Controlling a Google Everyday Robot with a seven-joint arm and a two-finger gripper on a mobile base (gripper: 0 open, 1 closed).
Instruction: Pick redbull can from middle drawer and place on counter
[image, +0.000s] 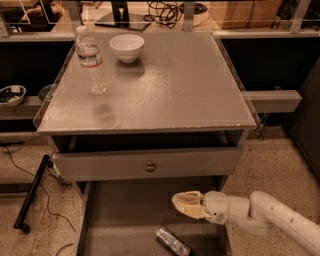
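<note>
Camera view: below the front of the square grey bench (175, 90), the wide grey-brown middle drawer (125, 212) stands pulled out. The slim blue-and-silver redbull can (172, 241) lies on its side on the drawer's bare floor. Its lower end meets the picture's bottom edge and its print is unreadable. The cream pincer (186, 204) hangs over the drawer below the bench's front right, near the can but apart from it. Whether it is spread or pressed together, I cannot tell. At the bench's back left stand a clear plastic water bottle (91, 61) and a white bowl (127, 47). Speckled stone floor (280, 165) lies around the bench.

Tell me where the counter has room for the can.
The counter is bare across its middle, right and front. Its back-left corner is crowded: water bottle, white bowl. The gripper hovers over the middle drawer, near the redbull can.
</note>
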